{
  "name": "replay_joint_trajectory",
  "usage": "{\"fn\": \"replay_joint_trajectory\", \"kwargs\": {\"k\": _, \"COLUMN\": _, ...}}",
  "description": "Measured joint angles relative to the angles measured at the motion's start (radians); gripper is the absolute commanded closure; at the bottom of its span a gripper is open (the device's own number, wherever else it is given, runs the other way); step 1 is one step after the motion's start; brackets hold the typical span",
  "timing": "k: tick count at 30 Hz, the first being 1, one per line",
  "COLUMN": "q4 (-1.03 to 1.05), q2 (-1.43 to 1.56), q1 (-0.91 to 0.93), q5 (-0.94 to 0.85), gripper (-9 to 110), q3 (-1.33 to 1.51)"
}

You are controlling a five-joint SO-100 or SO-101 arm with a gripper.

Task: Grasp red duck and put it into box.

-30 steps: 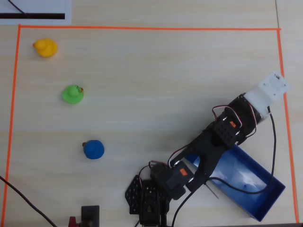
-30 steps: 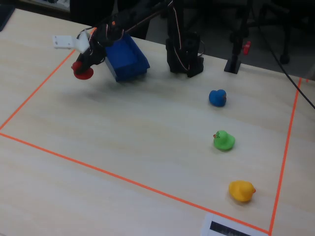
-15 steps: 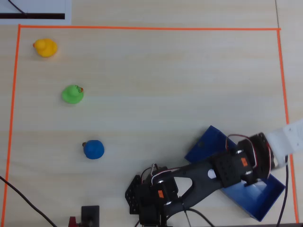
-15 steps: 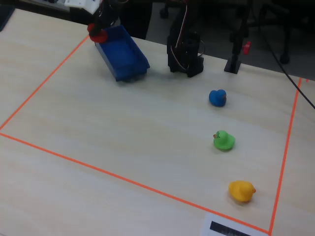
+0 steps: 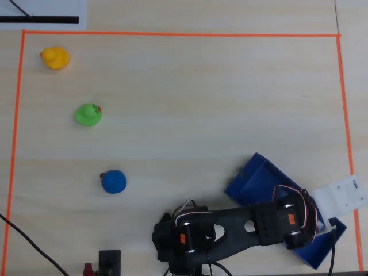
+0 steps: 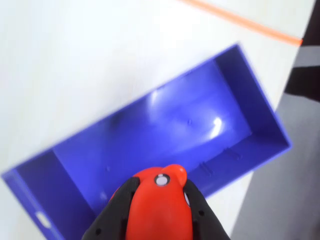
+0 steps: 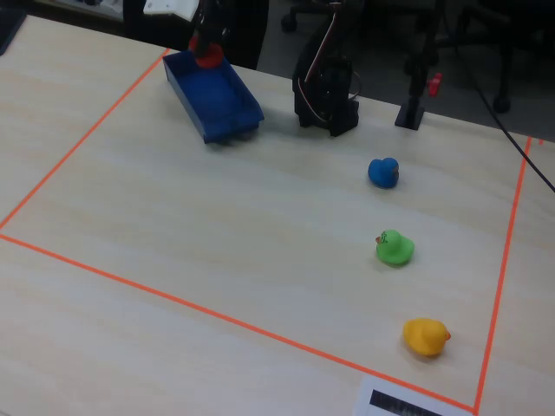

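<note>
the red duck sits pinched between the two black fingers of the gripper, jaws closed in snug against both its sides, and the wrist view looks straight down past it into the box. the duck hangs in the air above the blue tray's glossy floor, near one long wall, not touching it. in the fixed view the red duck shows as a small red blob over the far end of the box, close to the orange tape line at the table's back corner. from overhead the arm reaches across the box and covers its middle; the duck itself is hidden there under the wrist. off to the side, well apart from all this, the blue duck, the green duck and the yellow duck sit on the table in a loose line.
</note>
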Motion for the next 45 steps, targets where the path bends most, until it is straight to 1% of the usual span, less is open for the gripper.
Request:
{"fn": "replay_joint_trajectory", "kwargs": {"k": 5, "q4": 0.003, "q2": 0.017, "q1": 0.023, "q5": -0.067, "gripper": 101, "q3": 0.083}}
{"fn": "replay_joint_trajectory", "kwargs": {"k": 13, "q4": -0.124, "q2": 0.063, "q1": 0.023, "q5": -0.077, "gripper": 101, "q3": 0.216}}
{"fn": "replay_joint_trajectory", "kwargs": {"k": 22, "q4": -0.19, "q2": 0.066, "q1": 0.02, "q5": -0.077, "gripper": 90, "q3": 0.242}}
{"fn": "replay_joint_trajectory", "kwargs": {"k": 27, "q4": -0.204, "q2": 0.066, "q1": 0.02, "q5": -0.077, "gripper": 88, "q3": 0.249}}
{"fn": "replay_joint_trajectory", "kwargs": {"k": 38, "q4": -0.206, "q2": 0.071, "q1": 0.02, "q5": -0.077, "gripper": 89, "q3": 0.249}}
{"fn": "replay_joint_trajectory", "kwargs": {"k": 42, "q4": -0.206, "q2": 0.089, "q1": 0.02, "q5": -0.077, "gripper": 92, "q3": 0.249}}
{"fn": "replay_joint_trajectory", "kwargs": {"k": 45, "q4": -0.206, "q2": 0.104, "q1": -0.011, "q5": -0.037, "gripper": 94, "q3": 0.249}}
